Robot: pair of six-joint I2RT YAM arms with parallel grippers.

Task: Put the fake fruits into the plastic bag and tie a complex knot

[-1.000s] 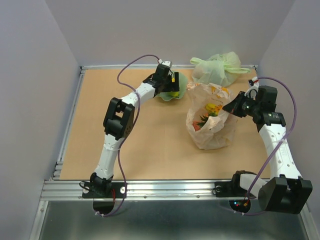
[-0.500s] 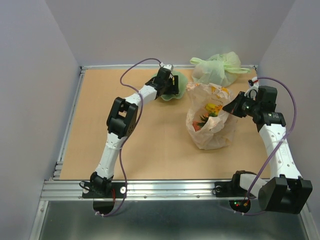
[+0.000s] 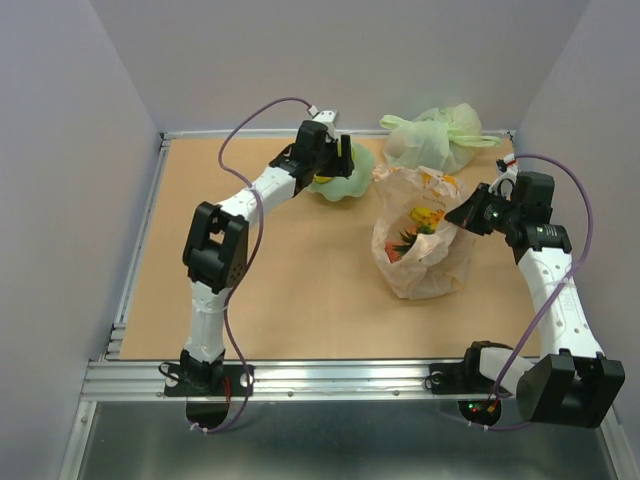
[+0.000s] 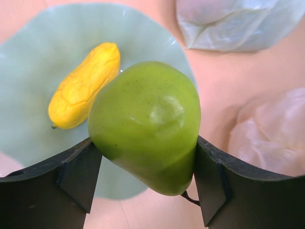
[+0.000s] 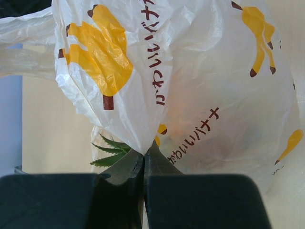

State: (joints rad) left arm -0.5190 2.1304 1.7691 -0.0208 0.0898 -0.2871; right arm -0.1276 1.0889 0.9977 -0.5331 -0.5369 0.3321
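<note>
My left gripper [image 3: 342,160] is shut on a green pear-shaped fruit [image 4: 145,121] and holds it above the pale green bowl [image 4: 28,119]. A yellow fruit [image 4: 85,85] lies in that bowl. The whitish plastic bag [image 3: 420,240] with orange prints stands open at centre right, with yellow and red fruits [image 3: 420,225] inside. My right gripper [image 3: 468,218] is shut on the bag's right rim [image 5: 143,143]. Green pineapple leaves [image 5: 109,150] show in the bag's open mouth next to the jaws.
A pale green knotted plastic bag [image 3: 435,138] lies at the back right, close behind the whitish bag and right of the bowl [image 3: 345,180]. It also shows in the left wrist view [image 4: 238,21]. Metal rails edge the board.
My left arm has swung its elbow to the left and lifted its gripper over the bowl with the green fruit in it. The right arm and the bag have not moved.
</note>
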